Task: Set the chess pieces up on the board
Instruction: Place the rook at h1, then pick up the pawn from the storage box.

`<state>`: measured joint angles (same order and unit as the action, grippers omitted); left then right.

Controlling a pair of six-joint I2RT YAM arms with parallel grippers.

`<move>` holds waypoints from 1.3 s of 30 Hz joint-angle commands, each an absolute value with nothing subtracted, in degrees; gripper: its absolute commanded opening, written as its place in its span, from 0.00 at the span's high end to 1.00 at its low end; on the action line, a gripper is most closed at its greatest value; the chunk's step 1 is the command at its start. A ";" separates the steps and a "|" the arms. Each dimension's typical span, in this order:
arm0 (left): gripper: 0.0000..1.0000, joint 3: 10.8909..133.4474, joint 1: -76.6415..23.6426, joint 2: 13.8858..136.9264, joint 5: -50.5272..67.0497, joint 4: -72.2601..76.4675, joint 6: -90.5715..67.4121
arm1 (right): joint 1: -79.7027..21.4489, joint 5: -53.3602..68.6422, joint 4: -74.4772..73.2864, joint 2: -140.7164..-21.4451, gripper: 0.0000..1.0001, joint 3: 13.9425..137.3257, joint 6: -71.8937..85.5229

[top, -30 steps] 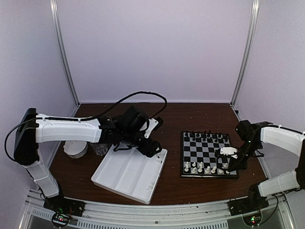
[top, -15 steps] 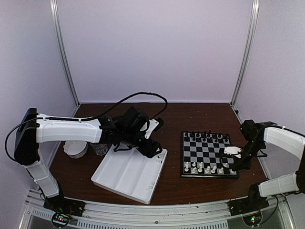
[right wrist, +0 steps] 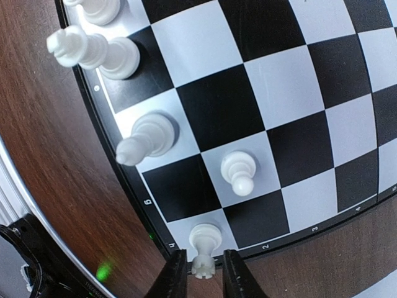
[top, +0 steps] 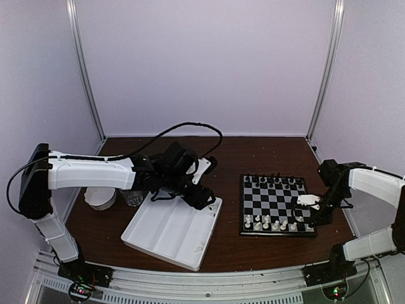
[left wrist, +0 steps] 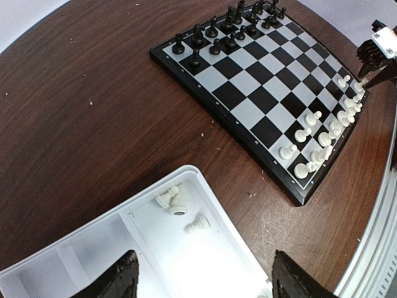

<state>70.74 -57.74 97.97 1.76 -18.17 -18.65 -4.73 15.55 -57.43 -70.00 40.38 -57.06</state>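
The board (top: 243, 206) lies right of centre, with black chess pieces (top: 273, 181) along its far rows and white ones (top: 272, 223) along its near rows. My right gripper (top: 309, 220) is at the board's near right corner. In the right wrist view its fingers (right wrist: 175, 273) stand narrowly apart on either side of a white rook (right wrist: 203, 245) that stands upright on the corner square; the right gripper (right wrist: 203, 273) is open. A white pawn (right wrist: 239, 174) and a white bishop (right wrist: 146, 139) stand nearby. My left gripper (left wrist: 205, 279) hangs open above the white tray (left wrist: 205, 180), where at least four white pieces (left wrist: 177, 202) lie.
The white three-compartment tray (top: 171, 231) sits left of the board under the left arm (top: 95, 172). A white bowl (top: 100, 197) and a small clear cup (top: 133, 198) stand at the left. The table's front edge and a metal rail run close in front of the board's near rim.
My right gripper has shifted right to the board's near right corner and its jaws have parted slightly off the white rook. The left arm has not moved.
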 commanded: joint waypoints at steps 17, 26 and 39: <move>0.38 67.43 -58.64 93.65 2.68 -32.75 -25.56 | -4.69 33.70 -67.76 -65.03 0.59 55.14 -49.45; 0.41 70.08 -65.92 99.22 2.62 -42.09 -28.30 | -6.13 34.90 -64.84 -66.60 0.59 53.71 -48.40; 0.41 72.33 -68.93 105.89 -0.90 -39.74 -28.74 | -6.81 34.72 -64.15 -66.27 0.59 52.27 -47.73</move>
